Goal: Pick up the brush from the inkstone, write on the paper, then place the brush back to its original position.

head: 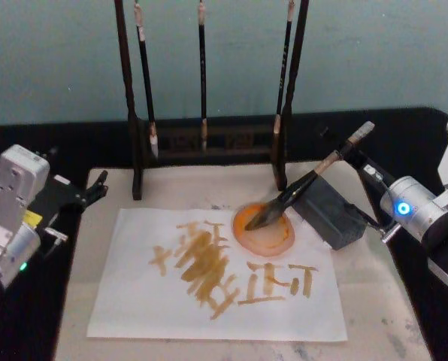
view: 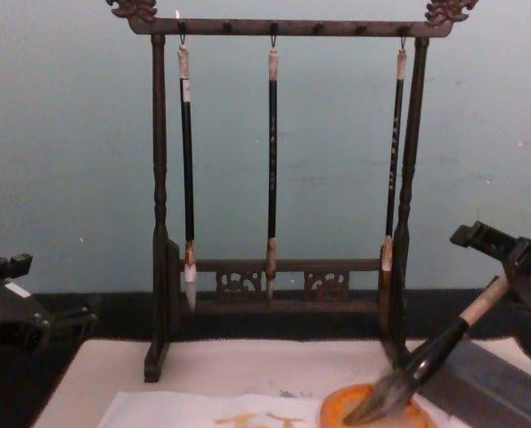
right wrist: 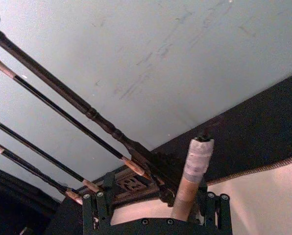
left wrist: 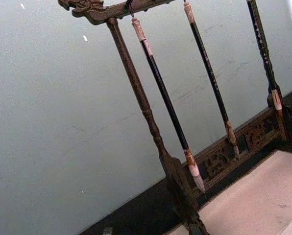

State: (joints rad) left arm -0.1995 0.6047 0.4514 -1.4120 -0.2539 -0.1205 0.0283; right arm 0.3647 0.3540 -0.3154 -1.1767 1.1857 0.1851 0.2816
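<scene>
The left gripper (head: 96, 188) sat idle at the mat's (head: 374, 301) left edge, jaws spread. The paper (head: 134, 301) lay centre with bare mat around. The brush (head: 299, 188) leaned tip-down in the inkstone (head: 246, 233); the wrist view showed the right gripper (right wrist: 195, 203) open around its handle.

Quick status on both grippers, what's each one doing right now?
Left gripper: open, empty, parked at the mat's left edge.
Right gripper: open around the brush handle, bristles in the inkstone.
</scene>
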